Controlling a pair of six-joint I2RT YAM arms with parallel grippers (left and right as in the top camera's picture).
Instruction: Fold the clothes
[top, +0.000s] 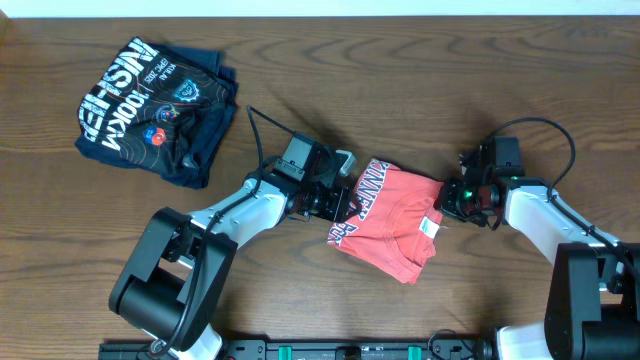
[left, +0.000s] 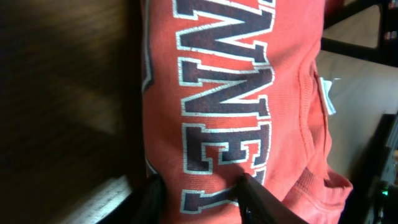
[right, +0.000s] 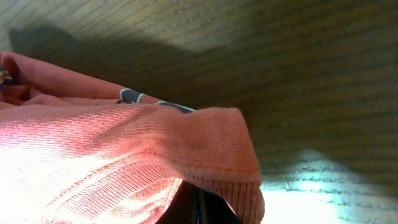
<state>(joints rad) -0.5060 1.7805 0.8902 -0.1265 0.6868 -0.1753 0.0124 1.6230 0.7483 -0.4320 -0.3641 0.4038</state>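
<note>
T-shirt (top: 392, 222) mid-table, part folded. Right gripper (top: 450, 200) clamped on right hem. Left gripper (left: 202, 196) straddles lettered edge; not yet clamped. Should confirm both pinches, lift level, move both edges together, hold cloth taut against bunching.

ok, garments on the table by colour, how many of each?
orange-red T-shirt: 1
dark navy folded shirt: 1
Total: 2
</note>
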